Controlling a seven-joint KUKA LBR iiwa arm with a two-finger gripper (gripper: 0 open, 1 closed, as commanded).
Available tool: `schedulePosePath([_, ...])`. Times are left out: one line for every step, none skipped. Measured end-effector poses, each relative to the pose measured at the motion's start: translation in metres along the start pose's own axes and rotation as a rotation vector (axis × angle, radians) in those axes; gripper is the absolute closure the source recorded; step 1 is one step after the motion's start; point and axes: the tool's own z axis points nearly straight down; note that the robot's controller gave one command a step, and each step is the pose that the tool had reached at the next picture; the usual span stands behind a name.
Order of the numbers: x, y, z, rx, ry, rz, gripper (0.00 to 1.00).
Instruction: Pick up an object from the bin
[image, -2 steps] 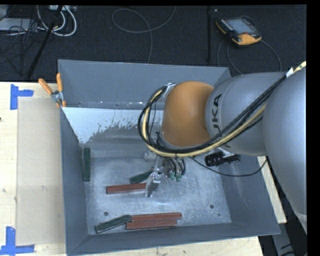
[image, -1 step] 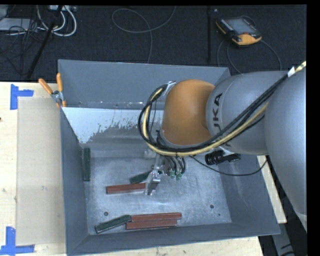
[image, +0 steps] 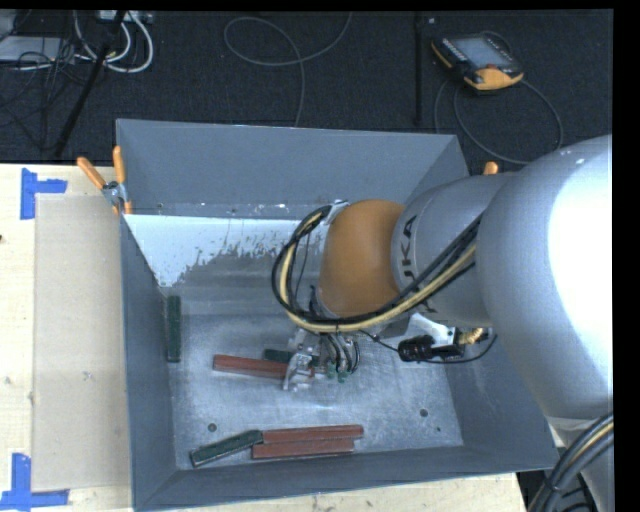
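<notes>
My gripper (image: 300, 376) is low in the middle of the bin, its fingertips at the right end of a reddish-brown flat stick (image: 248, 367) lying on the floor. A small dark green piece (image: 277, 354) lies just above that stick's right end, touching the gripper's left side. The orange cover hides most of the gripper, so the gap between the fingers is not visible. Whether anything sits between them I cannot tell.
A longer reddish-brown stick (image: 308, 440) lies near the front wall with a dark green bar (image: 227, 449) at its left end. Another dark green bar (image: 173, 326) stands along the left wall. The arm fills the bin's right side.
</notes>
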Motion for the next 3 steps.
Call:
schedulePosePath([0.000,0.000,0.000,0.000,0.000,0.000,1.00])
schedulePosePath([-0.015,0.000,-0.120,0.003,0.001,-0.008,1.00])
schedulePosePath([-0.015,0.000,-0.120,0.003,0.001,-0.009,1.00])
